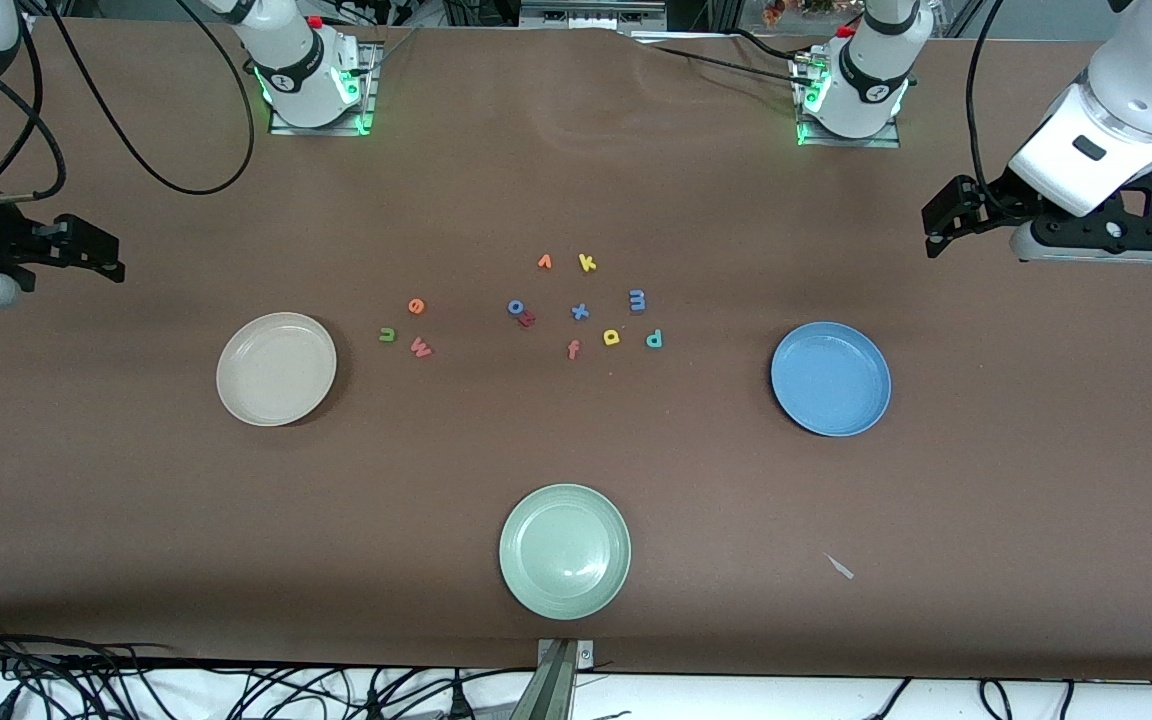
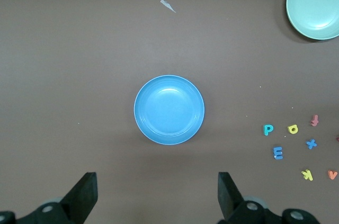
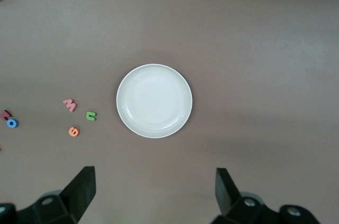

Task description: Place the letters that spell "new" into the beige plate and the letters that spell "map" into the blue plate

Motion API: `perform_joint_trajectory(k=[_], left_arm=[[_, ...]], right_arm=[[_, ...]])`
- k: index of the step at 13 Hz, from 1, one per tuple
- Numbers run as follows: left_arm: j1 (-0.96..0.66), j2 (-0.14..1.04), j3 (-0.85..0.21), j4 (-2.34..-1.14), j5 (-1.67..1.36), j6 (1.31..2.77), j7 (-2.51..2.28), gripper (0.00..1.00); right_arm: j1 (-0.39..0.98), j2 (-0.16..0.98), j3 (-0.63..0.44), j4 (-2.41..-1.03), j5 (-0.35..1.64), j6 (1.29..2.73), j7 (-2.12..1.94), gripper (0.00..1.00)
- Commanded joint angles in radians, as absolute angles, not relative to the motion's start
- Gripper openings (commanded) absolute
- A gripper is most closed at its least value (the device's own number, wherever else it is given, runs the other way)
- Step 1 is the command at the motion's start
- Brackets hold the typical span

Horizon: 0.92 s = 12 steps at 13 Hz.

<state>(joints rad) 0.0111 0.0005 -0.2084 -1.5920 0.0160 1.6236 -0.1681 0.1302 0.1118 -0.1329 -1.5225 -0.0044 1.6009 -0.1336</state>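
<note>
Nothing sorted yet: left gripper (image 2: 156, 197) and right gripper (image 3: 153, 197) spread empty, high over table ends; green n (image 1: 387, 335), probably easiest first, beside beige plate (image 1: 236, 400); blue plate (image 1: 796, 410) bare.

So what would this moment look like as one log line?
left gripper open, waiting | right gripper open, waiting | beige plate, blue plate empty

Both arms wait, raised at the bench's ends: left gripper (image 1: 946, 232) at three o'clock, right gripper (image 1: 96, 255) at nine, jaws spread wide.
</note>
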Motion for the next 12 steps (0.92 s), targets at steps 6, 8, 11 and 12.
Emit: perform_joint_trajectory(k=[6,8,11,12], left_arm=[[-0.109,0.132,-0.253,-1.591,-0.015,1.586,-0.149,1.0],[-0.129,0.169,-0.311,-1.601,-0.017,1.568,-0.155,1.0],[-0.141,0.282,-0.367,-1.597,-0.02,1.6,-0.169,1.0],[-0.141,0.313,-0.368,-1.606,-0.02,1.642,-0.182,1.0]], right_arm=[[0.126,0.126,-0.132,-1.503,0.014,1.583,-0.147,1.0],[0.129,0.126,-0.13,-1.502,0.008,1.583,-0.152,1.0],[0.127,0.135,-0.13,-1.509,0.008,1.58,-0.153,1.0],[0.124,0.156,-0.132,-1.503,0.014,1.572,-0.153,1.0]])
